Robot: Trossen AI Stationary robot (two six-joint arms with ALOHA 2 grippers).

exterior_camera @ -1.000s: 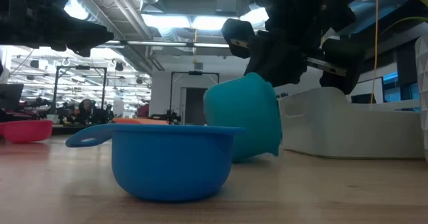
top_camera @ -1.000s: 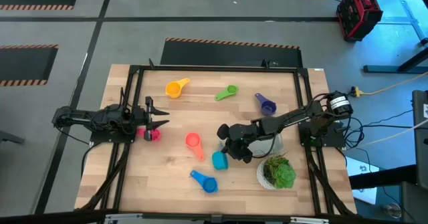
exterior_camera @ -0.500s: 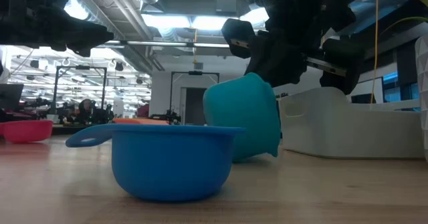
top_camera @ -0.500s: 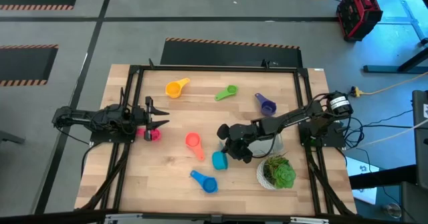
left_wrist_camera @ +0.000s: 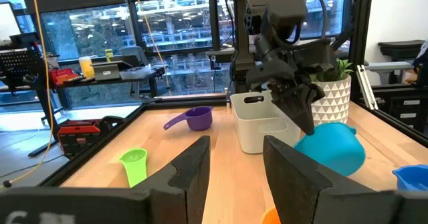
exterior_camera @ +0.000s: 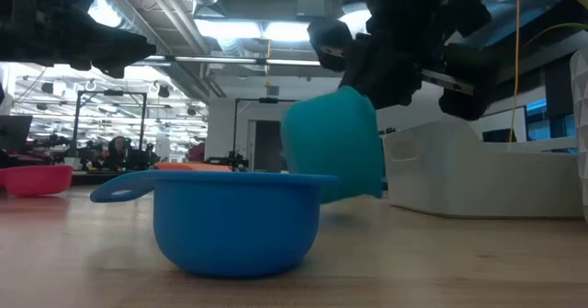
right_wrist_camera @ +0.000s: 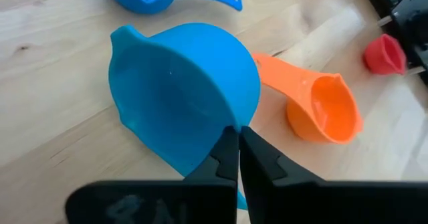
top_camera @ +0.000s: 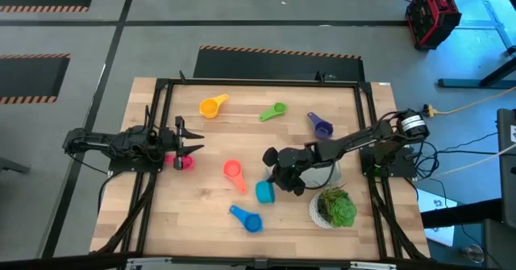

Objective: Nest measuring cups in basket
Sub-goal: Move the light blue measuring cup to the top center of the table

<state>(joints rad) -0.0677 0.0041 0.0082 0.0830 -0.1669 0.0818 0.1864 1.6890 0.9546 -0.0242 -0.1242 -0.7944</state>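
Lifted a little since a second ago, the teal cup (exterior_camera: 333,152) now hangs tilted with its underside clear of the wood, where before its edge rested on the table (top_camera: 201,222). You can see in the right wrist view that it is a smooth, rounded teal-blue bowl with a small pouring lip on its rim, its open mouth turned sideways. The right gripper (right_wrist_camera: 233,158) has its fingers pressed together on the cup's handle end, near the middle of the table.

Just in front of it on the board lies the blue cup (top_camera: 247,218), upright, its handle pointing to the left. The salmon-red cup (top_camera: 233,171) sits to the left of the teal cup, close but apart. Farther back, the yellow cup (top_camera: 212,105), the green cup (top_camera: 274,112) and the purple cup (top_camera: 321,126) lie spread in a row, well apart from one another. The pink cup (top_camera: 185,162) is at the table's left side, below the left gripper (top_camera: 190,140), whose fingers stand apart and hold nothing.

The basket (left_wrist_camera: 259,120), light gray, stands behind the right arm, just beside the white pot with the green plant (top_camera: 334,207); you cannot see from these views whether any cup is inside it.
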